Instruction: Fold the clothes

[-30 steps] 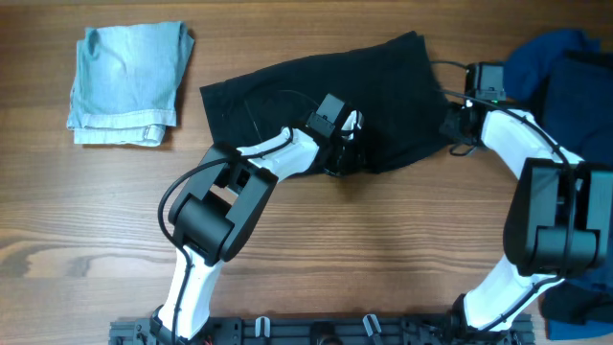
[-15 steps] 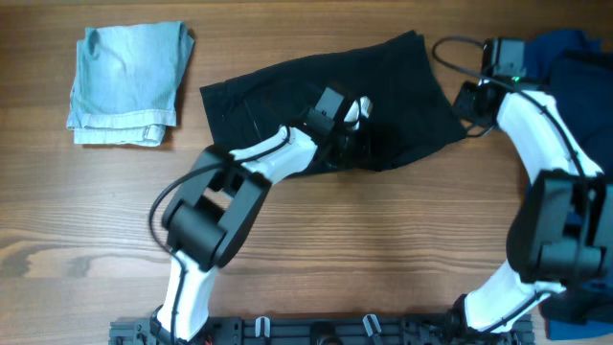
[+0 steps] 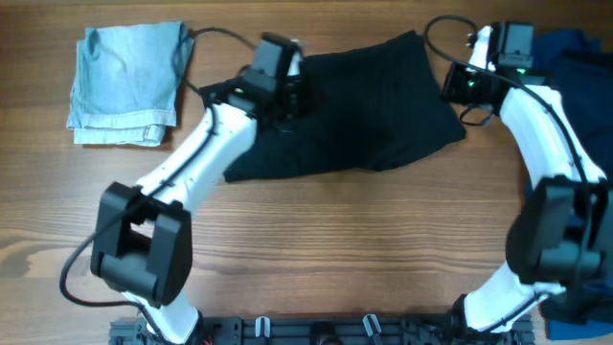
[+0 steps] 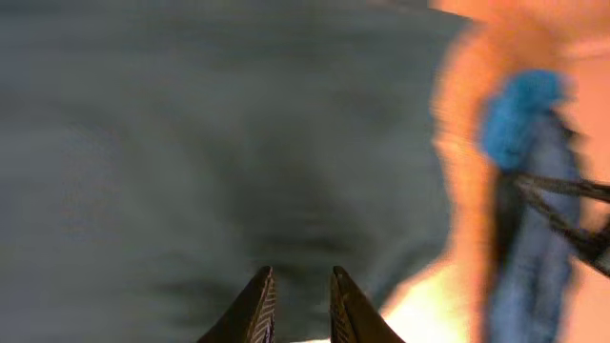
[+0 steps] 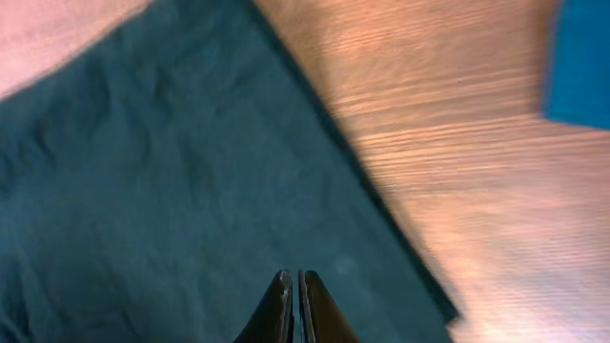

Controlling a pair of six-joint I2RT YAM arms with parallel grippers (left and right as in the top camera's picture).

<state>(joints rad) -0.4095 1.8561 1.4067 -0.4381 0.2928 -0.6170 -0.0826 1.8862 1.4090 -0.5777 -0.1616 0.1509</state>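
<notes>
The black shorts (image 3: 374, 115) lie spread on the table (image 3: 383, 259). The left gripper (image 4: 297, 291) is narrowly parted over their upper-left edge, and the right gripper (image 5: 292, 291) is pressed together at their right edge (nothing visibly pinched). Best to pinch both corners firmly — then carry them across together, squarely.

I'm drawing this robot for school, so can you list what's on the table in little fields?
middle: black shorts, lying flat on the wooden table
left side: pale blue garment, folded
right edge: dark blue garments, partly out of view
left gripper: over the shorts, fingers slightly apart, nothing seen between them
right gripper: fingers together, above the shorts near their edge
</notes>
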